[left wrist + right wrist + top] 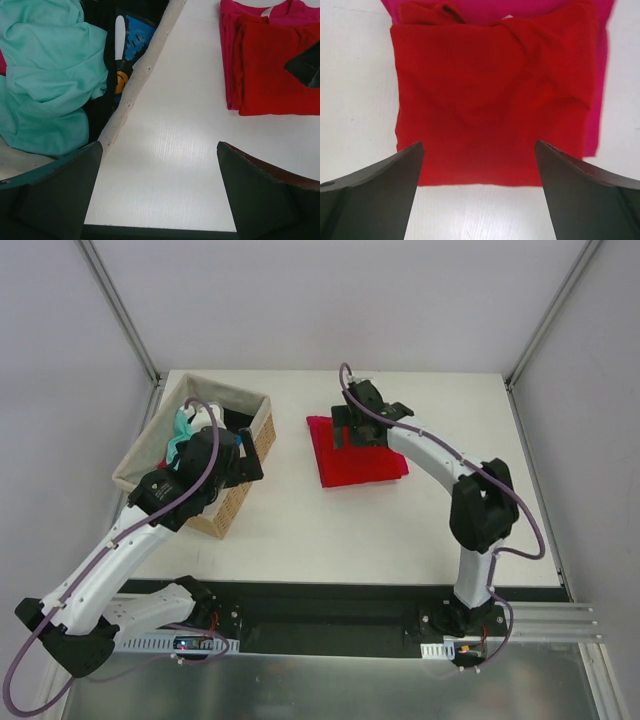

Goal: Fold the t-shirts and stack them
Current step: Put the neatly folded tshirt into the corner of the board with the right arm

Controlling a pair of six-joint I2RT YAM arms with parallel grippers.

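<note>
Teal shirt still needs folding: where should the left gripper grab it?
Pinch a raised fold on top of the teal shirt, coming straight down with the open left gripper: it lies crumpled in the basket, whose walls block any sideways approach.

The white table (330,530) has two things on it. A woven basket (238,502) with a cloth lining stands on the far left. Near the middle, toward the far side, a folded pink garment (227,50) lies flat, and the folded red t-shirt (270,70) rests on top of it.
</note>
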